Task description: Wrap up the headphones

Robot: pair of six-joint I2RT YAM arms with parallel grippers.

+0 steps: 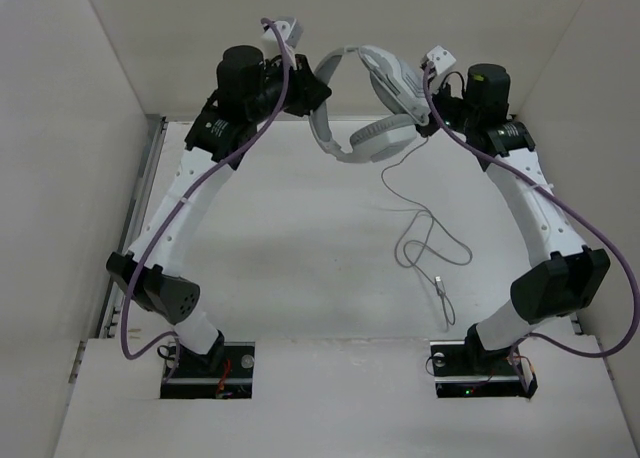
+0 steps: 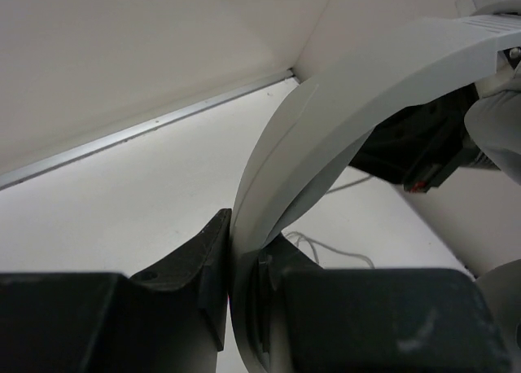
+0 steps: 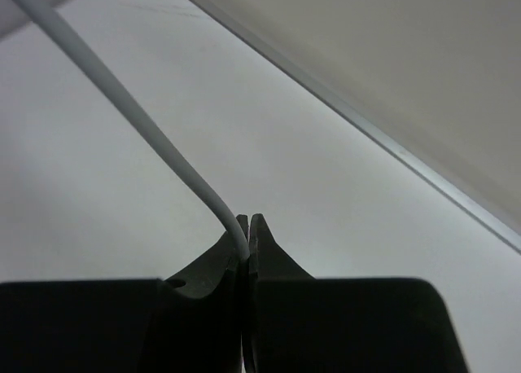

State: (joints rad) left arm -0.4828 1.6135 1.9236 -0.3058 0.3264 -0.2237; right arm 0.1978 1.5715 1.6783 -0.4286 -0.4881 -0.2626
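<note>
The white and light-grey headphones [image 1: 372, 108] hang in the air at the back of the table, between my two grippers. My left gripper [image 1: 328, 78] is shut on the curved headband [image 2: 342, 112], which fills the left wrist view. My right gripper [image 1: 430, 113] is shut on the thin grey cable [image 3: 138, 116] close to the earcups. The rest of the cable [image 1: 425, 233] trails down and lies in loose loops on the table, ending in the plug [image 1: 440, 286].
White walls enclose the table on three sides. A metal rail [image 1: 143, 193] runs along the left edge. Purple robot cables [image 1: 235, 153] hang along both arms. The arm bases sit at the near edge.
</note>
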